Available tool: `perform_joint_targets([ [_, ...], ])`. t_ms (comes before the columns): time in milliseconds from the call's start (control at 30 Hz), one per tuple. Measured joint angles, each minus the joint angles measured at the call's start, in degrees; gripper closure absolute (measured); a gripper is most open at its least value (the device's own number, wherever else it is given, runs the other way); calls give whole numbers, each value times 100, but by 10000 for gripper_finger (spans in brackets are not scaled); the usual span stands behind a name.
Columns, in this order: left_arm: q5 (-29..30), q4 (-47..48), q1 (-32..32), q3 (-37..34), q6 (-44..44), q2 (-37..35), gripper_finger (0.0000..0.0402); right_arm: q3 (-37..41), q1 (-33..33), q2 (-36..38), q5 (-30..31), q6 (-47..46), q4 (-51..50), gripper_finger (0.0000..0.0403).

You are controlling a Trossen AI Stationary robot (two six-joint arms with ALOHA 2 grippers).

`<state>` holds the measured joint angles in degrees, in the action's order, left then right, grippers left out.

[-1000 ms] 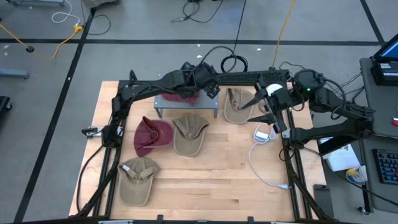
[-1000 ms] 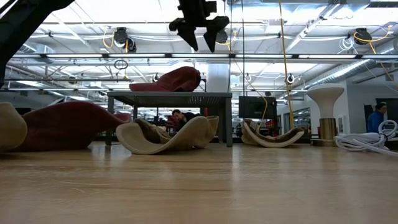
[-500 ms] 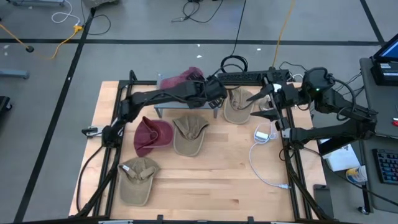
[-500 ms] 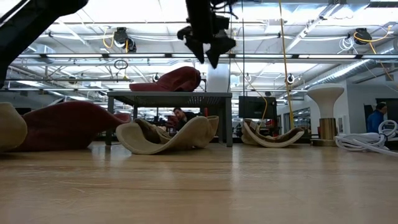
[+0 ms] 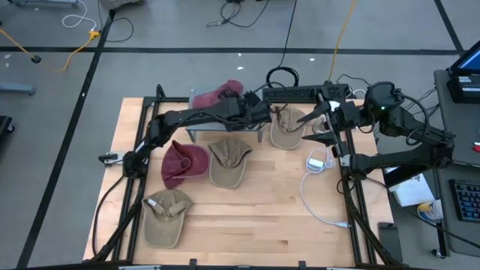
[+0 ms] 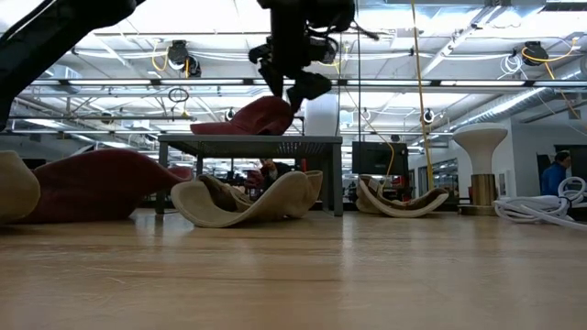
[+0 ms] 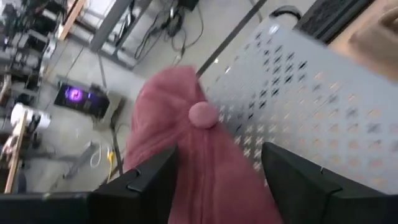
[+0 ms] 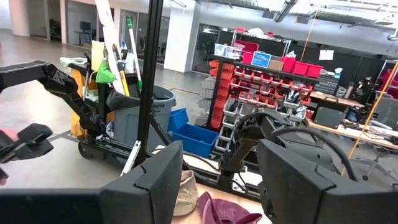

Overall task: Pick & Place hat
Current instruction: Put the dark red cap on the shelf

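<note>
Maroon hat (image 7: 205, 155) on the grey perforated stand (image 5: 225, 129) is the thing in hand: it lies crown-up on the stand's far part, directly beneath the left gripper (image 5: 259, 112), its top button showing between and just ahead of the two dark fingers (image 7: 146, 180) in the left wrist view. Those fingers stand apart on either side of the crown, and red cloth fills the gap between them. Whether they have bitten into the cloth cannot be told from these views; from table height the claw (image 6: 289, 87) hangs just above the hat's hump (image 6: 257, 117), seemingly at its surface.

Judging by this, the step is the grasp itself, with the place step not begun. The next move calls for a small drop and a firm pinch on the soft crown, then a straight lift clear of the stand.

Below and short of the claw on the wooden table (image 5: 262, 225) lie a second maroon hat (image 5: 184, 163), a tan hat (image 5: 229, 161) beside it, and another tan hat (image 5: 166, 216) nearer the front edge. A third tan hat (image 5: 285, 126) sits just to the claw's right.

Further right, the right gripper (image 5: 319, 116) waits well off the stand, fingers apart and holding nothing.
</note>
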<state>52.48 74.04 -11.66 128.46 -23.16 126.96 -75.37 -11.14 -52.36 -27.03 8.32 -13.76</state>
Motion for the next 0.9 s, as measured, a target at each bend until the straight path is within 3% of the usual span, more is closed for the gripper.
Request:
perform_joint_targets([
  [267,-571,973,-26,-2,-963,-4,218,0,-2,-72,0,47,-13,202],
  [900,-618,1603,26,-2,-1670,-9,299,0,-2,-113,-2,203,-166,202],
])
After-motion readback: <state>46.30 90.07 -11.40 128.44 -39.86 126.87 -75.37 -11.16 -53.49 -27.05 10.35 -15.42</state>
